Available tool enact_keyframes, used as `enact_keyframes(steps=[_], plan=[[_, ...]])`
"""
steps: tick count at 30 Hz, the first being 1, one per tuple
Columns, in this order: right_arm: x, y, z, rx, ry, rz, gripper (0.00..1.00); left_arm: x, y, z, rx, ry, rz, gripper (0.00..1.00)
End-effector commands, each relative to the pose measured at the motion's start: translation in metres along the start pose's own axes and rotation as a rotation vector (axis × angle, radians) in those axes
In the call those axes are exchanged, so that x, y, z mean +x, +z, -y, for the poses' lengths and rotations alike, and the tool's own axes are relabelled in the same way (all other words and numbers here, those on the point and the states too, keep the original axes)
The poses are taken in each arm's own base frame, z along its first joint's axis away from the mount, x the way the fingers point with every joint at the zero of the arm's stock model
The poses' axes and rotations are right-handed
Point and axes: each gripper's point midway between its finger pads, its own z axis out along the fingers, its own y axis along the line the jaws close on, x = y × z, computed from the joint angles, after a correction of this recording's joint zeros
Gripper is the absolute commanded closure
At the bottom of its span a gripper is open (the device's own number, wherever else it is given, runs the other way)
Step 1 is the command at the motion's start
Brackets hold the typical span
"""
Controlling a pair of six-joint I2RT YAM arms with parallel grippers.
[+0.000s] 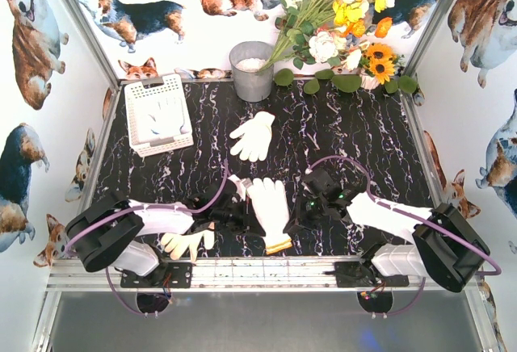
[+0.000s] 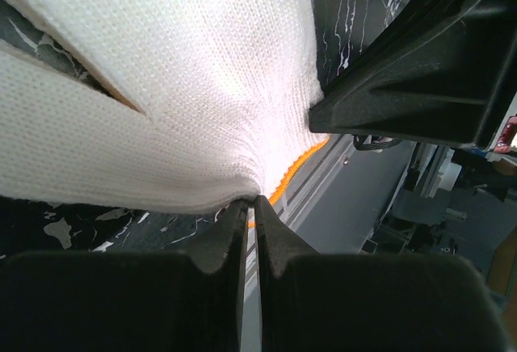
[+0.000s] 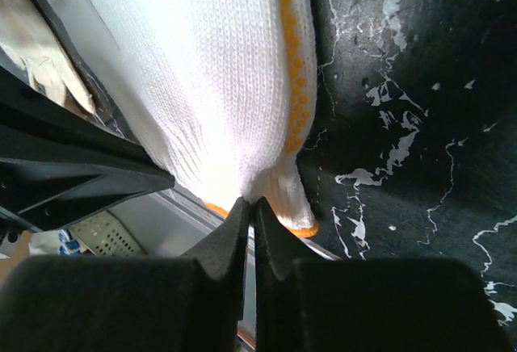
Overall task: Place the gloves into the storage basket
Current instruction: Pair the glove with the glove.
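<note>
Orange-cuffed glove (image 1: 271,207) is laid flat at the near middle of the black marbled table (image 1: 363,142), cuff toward the arm bases, fingers pointing away. It is taken from both sides at once. On its left edge the left gripper (image 1: 241,209) is closed, and in the left wrist view the white knit (image 2: 161,85) is seen drawn to a pucker right where the two tips (image 2: 252,200) are pressed together, so fabric is pinched there. On the right edge the right gripper (image 1: 297,213) is closed too. In the right wrist view its tips (image 3: 249,203) are squeezed onto the knit (image 3: 218,69) just above the orange trim, with a fold of cuff hanging beside them.

Just left of that, near the left arm's base, a cream glove (image 1: 184,244) is spread on the table, untouched. Further out, mid-table, a plain white glove (image 1: 253,136) is lying loose, well apart from both arms.

At the far left the storage basket (image 1: 149,90) is set against the back edge, and one white glove (image 1: 166,118) is already seen lying inside it. Beyond, a grey bucket (image 1: 252,73) is standing at the back, with flowers (image 1: 335,13) leaning just to its right.
</note>
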Motion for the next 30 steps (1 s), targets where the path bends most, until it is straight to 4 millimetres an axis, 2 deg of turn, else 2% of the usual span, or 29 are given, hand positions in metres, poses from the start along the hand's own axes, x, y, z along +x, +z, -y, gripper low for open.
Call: enact_keyframes(steps=[1,6,17,25,28,30], plan=[[-0.006,-0.010,-0.021,-0.049,-0.035,0.027,1.00,0.001,-0.005,0.015,0.039,0.014,0.018,1.00],[0.003,-0.018,-0.017,-0.047,0.000,0.036,1.00,0.005,-0.011,0.017,0.012,0.027,0.004,1.00],[0.020,-0.002,0.014,0.033,0.031,-0.035,1.00,0.036,0.008,0.005,-0.012,0.023,-0.113,1.00],[0.027,-0.001,0.023,0.060,0.035,-0.055,1.00,0.042,0.014,-0.005,-0.040,0.016,-0.118,1.00],[0.030,-0.002,0.025,0.070,0.034,-0.065,1.00,0.042,0.011,0.001,-0.021,0.022,-0.119,1.00],[0.028,-0.004,0.022,0.065,0.023,-0.053,1.00,0.039,0.006,0.005,-0.018,0.036,-0.101,0.88]])
